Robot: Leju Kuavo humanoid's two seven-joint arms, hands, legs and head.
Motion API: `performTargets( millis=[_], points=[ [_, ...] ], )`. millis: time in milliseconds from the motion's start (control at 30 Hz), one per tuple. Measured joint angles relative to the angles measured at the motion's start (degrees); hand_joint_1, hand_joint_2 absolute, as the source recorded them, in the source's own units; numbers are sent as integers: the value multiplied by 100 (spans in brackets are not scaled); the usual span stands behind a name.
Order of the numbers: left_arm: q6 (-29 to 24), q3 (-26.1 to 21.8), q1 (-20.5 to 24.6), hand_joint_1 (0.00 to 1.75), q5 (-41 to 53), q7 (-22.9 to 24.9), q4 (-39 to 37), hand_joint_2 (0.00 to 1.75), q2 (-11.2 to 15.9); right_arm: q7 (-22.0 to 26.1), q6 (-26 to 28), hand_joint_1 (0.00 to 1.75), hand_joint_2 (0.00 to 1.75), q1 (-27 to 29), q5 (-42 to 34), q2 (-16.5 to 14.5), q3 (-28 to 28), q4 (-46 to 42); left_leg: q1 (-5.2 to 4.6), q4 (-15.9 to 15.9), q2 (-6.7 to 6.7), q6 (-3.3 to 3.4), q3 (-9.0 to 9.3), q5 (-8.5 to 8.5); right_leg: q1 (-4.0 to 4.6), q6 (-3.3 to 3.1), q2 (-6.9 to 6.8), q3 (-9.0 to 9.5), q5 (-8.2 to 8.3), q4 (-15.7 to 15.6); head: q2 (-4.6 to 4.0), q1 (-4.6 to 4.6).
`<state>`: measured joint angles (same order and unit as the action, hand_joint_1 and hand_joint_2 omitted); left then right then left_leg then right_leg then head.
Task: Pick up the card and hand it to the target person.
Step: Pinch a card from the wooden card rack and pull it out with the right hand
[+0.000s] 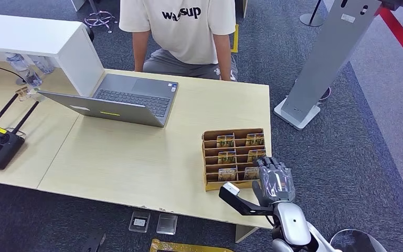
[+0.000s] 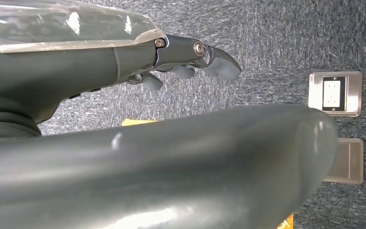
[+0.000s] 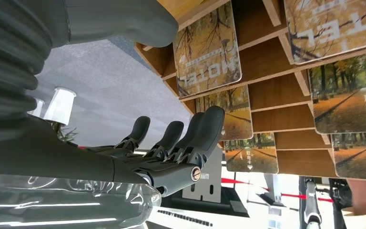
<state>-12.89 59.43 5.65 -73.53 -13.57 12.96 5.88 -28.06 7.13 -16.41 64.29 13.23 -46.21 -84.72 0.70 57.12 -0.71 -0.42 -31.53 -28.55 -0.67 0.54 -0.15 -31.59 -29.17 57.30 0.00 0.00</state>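
You are at the reach step: the right hand (image 1: 276,181) sits at the lower right of the head view, just beside the right end of the wooden card rack (image 1: 210,152) on the desk (image 1: 136,163), and no card is taken yet. The cards stand in the rack's tiered slots; the nearest to the hand is the card (image 1: 251,172) in the front row, right column, with more behind it. In the right wrist view the hand's dark fingers (image 3: 205,133) are spread and only gently curved, empty, the thumb (image 3: 119,19) well apart from them, so the hand reads as wide with nothing held. The fingertips lie close to the rack's front edge; whether they touch it you cannot tell. Next move, as a judgement: bring thumb and a finger onto one card's exposed top edge, pinch, and lift it out along the slot's slope without dragging its neighbours. The target person (image 1: 181,31) sits across the desk at the top centre of the head view, behind the laptop (image 1: 131,100), so the handover will need a long forward reach. The left hand (image 2: 190,62) hangs over carpet, fingers loosely extended, empty
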Motion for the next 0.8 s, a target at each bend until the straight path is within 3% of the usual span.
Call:
performTargets(
  millis=[233,800],
  points=[
    [4,0,0,0,0,-14,0,0,0,9,0,66,175,0,-11,-17,-21,73,0,0,0,0,0,0,0,0,0,0,0,0,0,2],
    [10,0,0,0,2,-15,0,0,0,-4,13,99,175,1,-23,-16,-22,159,0,0,0,0,1,0,0,0,0,0,0,0,0,2]
  ],
)
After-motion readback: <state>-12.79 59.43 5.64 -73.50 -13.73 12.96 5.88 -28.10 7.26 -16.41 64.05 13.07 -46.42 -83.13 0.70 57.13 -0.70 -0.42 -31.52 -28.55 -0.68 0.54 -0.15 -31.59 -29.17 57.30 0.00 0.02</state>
